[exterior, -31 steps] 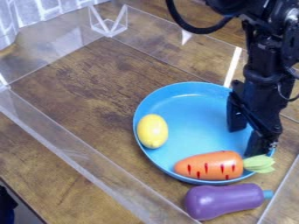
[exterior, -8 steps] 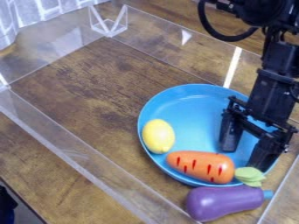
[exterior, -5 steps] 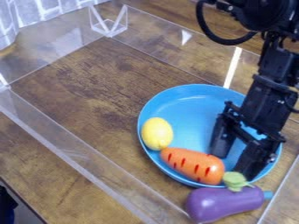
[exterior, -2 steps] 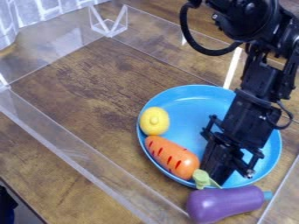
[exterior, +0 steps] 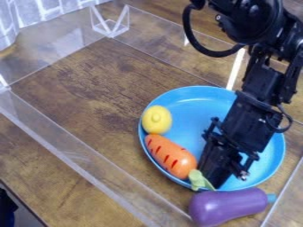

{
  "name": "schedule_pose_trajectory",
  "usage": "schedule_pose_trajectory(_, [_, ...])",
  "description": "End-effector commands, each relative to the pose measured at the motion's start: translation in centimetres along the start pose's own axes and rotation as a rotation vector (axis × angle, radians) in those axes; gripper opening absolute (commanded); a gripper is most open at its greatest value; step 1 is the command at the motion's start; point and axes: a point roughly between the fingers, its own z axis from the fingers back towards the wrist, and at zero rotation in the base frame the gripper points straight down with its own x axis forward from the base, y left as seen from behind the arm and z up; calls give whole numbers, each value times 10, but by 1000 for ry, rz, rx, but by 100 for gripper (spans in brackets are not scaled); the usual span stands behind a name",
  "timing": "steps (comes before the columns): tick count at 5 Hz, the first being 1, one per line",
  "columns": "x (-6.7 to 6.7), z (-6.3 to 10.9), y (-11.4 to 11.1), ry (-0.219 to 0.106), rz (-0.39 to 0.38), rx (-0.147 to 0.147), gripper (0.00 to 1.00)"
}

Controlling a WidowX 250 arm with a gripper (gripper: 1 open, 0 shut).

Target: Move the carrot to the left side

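Observation:
The orange carrot [exterior: 172, 158] lies slanted on the front part of the blue plate [exterior: 196, 102], its yellow-green leafy top [exterior: 200, 182] pointing to the front right over the plate's rim. My gripper [exterior: 221, 175] hangs down from the black arm [exterior: 263, 80] right at that leafy end. Its dark fingers [exterior: 232, 165] are drawn close together and seem to push against the side of the carrot's top end. The contact itself is partly hidden by the fingers.
A yellow lemon [exterior: 157, 121] sits on the plate just behind the carrot. A purple eggplant [exterior: 229, 206] lies on the wood in front of the plate. Clear plastic walls [exterior: 71, 146] fence in the wooden table, with bare wood to the left.
The fingers have gone from wide apart to close together at the carrot's leafy end. Gripper and carrot have shifted left, and the carrot has turned to a steeper slant.

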Motion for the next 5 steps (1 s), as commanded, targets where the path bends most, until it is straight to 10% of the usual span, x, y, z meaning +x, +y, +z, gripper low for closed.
schedule_pose_trajectory(1, [-15, 11, 16, -4, -56, 42, 100])
schedule_pose_trajectory(4, [-27, 28, 20, 22, -159, 80, 100])
schedule_pose_trajectory(5, [-25, 21, 17, 4, -115, 60, 0])
